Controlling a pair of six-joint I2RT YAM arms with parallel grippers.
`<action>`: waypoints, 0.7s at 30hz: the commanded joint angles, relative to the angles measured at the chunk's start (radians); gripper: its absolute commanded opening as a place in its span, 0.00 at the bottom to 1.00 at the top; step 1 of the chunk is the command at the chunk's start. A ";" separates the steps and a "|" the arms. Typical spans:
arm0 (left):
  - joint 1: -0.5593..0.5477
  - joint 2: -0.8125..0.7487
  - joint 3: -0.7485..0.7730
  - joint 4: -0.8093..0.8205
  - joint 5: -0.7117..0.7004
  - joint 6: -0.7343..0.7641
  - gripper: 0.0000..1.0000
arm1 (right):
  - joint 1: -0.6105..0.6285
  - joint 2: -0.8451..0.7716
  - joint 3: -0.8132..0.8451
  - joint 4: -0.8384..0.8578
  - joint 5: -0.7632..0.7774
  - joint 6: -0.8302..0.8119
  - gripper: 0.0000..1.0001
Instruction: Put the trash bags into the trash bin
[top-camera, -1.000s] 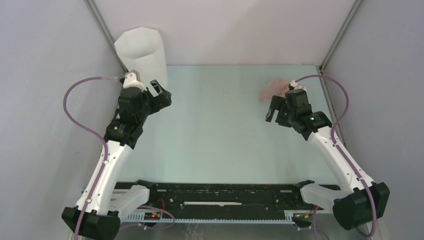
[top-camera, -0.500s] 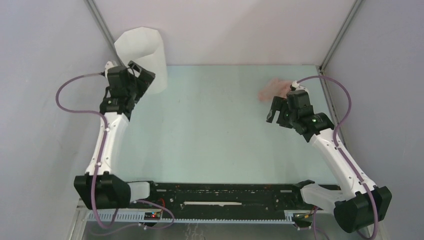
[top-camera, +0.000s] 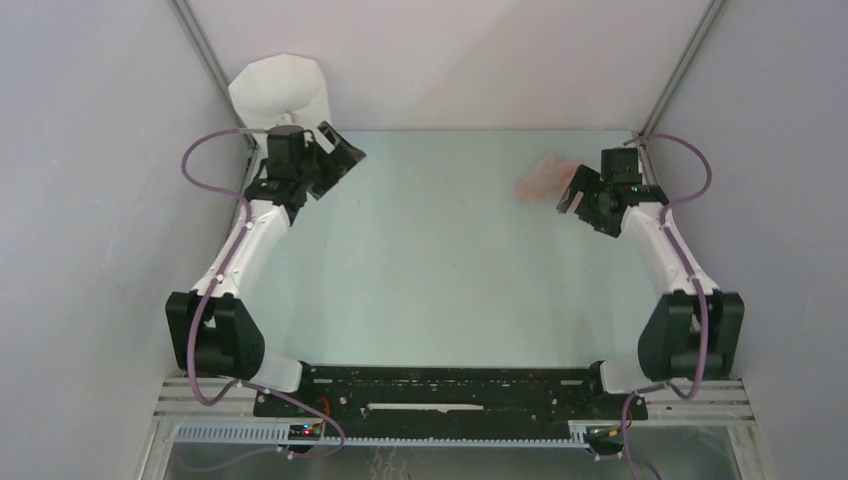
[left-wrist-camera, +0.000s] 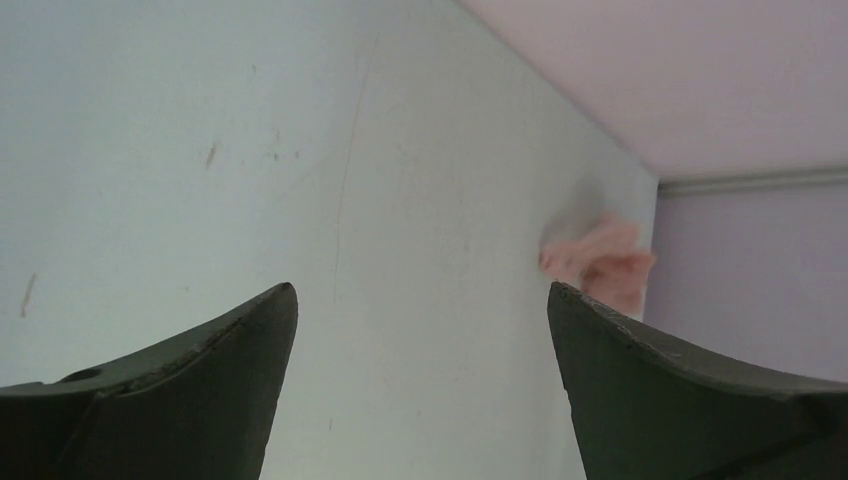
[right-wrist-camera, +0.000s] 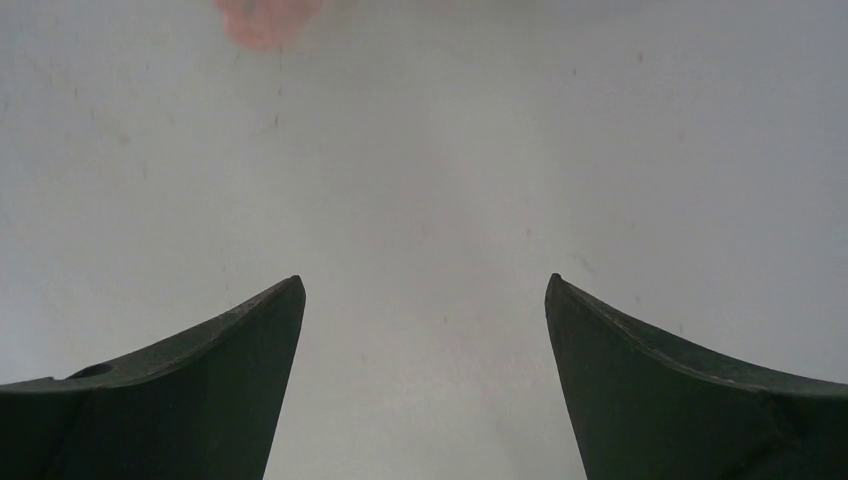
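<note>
The pale-pink trash bag (top-camera: 541, 178) lies crumpled on the table at the far right. It also shows in the left wrist view (left-wrist-camera: 600, 262) and at the top edge of the right wrist view (right-wrist-camera: 265, 18). The white faceted trash bin (top-camera: 281, 90) stands in the far left corner. My left gripper (top-camera: 343, 160) is open and empty, just right of the bin and in front of it, and points across the table (left-wrist-camera: 420, 300). My right gripper (top-camera: 573, 190) is open and empty, right beside the bag on its right, above bare table (right-wrist-camera: 425, 285).
Grey walls close in the table on the left, back and right. Metal corner posts (top-camera: 675, 75) rise at both far corners. The black base rail (top-camera: 440, 385) runs along the near edge.
My left arm has shifted a little at the bin's front right, the gripper now pointing across the table. My right arm has pulled back toward the far right wall, closer to the bag.
</note>
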 joint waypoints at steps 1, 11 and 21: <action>-0.055 -0.050 -0.037 -0.026 0.067 0.211 1.00 | -0.032 0.163 0.157 0.066 -0.016 -0.007 1.00; -0.108 -0.049 -0.022 -0.218 0.106 0.519 1.00 | -0.092 0.680 0.690 -0.078 0.046 -0.045 0.92; -0.128 0.013 0.056 -0.302 0.064 0.626 1.00 | -0.030 0.915 0.936 -0.170 0.166 -0.177 0.72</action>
